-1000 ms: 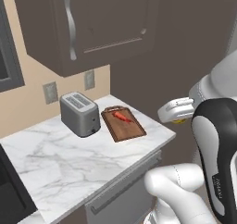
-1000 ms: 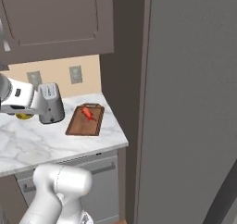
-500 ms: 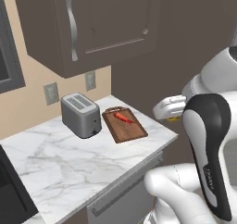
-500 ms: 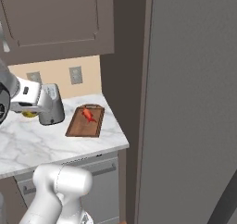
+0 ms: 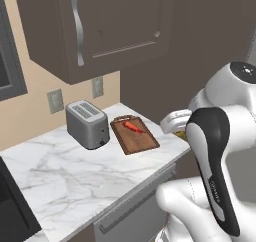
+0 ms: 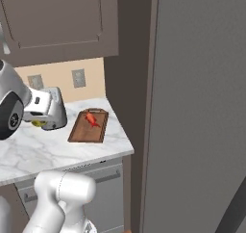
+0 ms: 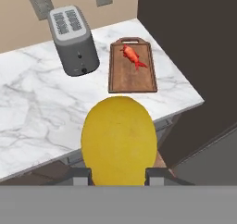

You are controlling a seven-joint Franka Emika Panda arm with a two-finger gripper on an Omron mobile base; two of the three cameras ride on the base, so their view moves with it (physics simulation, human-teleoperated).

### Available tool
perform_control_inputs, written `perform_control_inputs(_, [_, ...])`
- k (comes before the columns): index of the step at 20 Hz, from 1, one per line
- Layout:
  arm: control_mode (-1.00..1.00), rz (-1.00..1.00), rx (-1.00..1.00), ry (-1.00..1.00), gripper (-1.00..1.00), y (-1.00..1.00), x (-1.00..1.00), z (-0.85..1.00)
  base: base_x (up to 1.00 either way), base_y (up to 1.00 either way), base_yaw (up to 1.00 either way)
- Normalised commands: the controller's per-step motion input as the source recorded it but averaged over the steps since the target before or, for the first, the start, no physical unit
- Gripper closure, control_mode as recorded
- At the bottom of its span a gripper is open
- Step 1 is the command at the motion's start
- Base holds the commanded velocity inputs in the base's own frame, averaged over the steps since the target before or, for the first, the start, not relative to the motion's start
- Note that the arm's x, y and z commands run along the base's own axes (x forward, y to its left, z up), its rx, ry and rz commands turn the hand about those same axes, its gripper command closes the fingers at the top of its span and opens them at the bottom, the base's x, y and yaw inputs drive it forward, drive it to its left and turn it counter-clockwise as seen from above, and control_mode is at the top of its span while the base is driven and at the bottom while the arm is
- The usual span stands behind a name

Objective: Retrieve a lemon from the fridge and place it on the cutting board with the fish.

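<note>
The gripper point(image 7: 118, 176) is closed on the lemon point(image 7: 119, 140); in the hand view the yellow fruit sits squarely between the two dark fingertips point(image 7: 81, 176), which flank its lower sides at 8 and 4 o'clock. The lemon is slightly elongated, and its long axis runs from 6 to 12 o'clock in that view — out along the gripper's own line, toward the counter beyond.

In the left base view the white hand point(image 5: 176, 121) pokes out to the left from behind the arm's dark forearm, with a sliver of yellow under it at the counter's right edge. In the right base view the hand point(image 6: 41, 107) reaches rightward from the large joint at the left border, overlapping the toaster point(image 6: 54, 109), the lemon point(image 6: 38, 123) showing as a small yellow patch beneath. The hand is held above the counter, tilted down so that its camera looks across the marble.

Beyond the lemon, at 12 to 1 o'clock in the hand view, the cutting board point(image 7: 132, 66) lies flat on the marble counter point(image 7: 37, 112), handle at the far end toward the wall. The fish point(image 7: 133, 56) lies on the board's far half, its long axis running from 11 to 5 o'clock, tail toward 5. The toaster stands just left of the board, apart from it.

The fridge point(image 6: 197, 107) stands at 3 o'clock of the counter in the right base view — a door open.
</note>
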Motion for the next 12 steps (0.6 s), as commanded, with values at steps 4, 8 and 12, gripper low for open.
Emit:
perform_control_inputs(4, [-1.00, 0.00, 0.00, 0.04, 1.00, -0.05, 0.51, -0.61, 0.00, 0.00, 0.00])
perform_control_inputs(8, [-1.00, 0.00, -0.01, 0.00, 1.00, 0.00, 0.55, -0.59, 0.00, 0.00, 0.00])
perform_control_inputs(12, [-1.00, 0.00, -0.03, 0.00, 1.00, 0.01, 0.60, -0.57, 0.00, 0.00, 0.00])
